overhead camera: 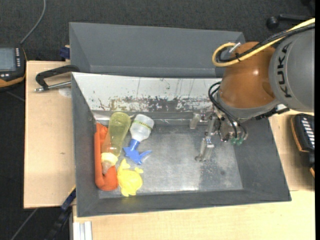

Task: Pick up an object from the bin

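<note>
orange wrist cover [247, 81] above end effector [214, 140], at the right of the bin [175, 166]; cannot tell its opening.

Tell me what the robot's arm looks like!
The arm is fat, round and grey, with black KUKA letters on it. Its wrist wears a shiny orange cover, a yellow cable loops over that, and the small gripper is silvery metal.

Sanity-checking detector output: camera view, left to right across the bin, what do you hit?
orange stick → yellow-green bottle → white cap → gripper. Left out: the blue piece and yellow toy, which overlap the bottle and cap sideways.
</note>
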Robot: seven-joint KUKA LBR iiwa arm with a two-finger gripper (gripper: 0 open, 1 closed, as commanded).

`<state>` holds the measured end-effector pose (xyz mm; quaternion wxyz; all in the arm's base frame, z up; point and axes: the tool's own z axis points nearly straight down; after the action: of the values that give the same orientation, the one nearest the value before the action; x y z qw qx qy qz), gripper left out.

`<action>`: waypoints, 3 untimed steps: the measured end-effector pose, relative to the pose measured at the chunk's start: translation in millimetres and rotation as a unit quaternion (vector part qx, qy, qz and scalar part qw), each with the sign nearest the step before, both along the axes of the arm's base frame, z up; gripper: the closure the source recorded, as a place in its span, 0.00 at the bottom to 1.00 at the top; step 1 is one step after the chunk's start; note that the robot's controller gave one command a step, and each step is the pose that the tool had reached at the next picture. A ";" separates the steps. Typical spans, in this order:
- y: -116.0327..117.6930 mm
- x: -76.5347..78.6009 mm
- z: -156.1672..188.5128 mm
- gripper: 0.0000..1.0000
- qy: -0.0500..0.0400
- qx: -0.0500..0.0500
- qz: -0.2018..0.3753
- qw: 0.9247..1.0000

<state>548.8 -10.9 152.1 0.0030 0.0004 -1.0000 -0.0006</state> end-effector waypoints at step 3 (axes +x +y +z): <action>53.2 11.1 -74.1 0.00 -0.002 0.001 -0.047 0.999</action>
<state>560.0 42.4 78.0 0.0013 -0.0464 -0.9989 -0.0016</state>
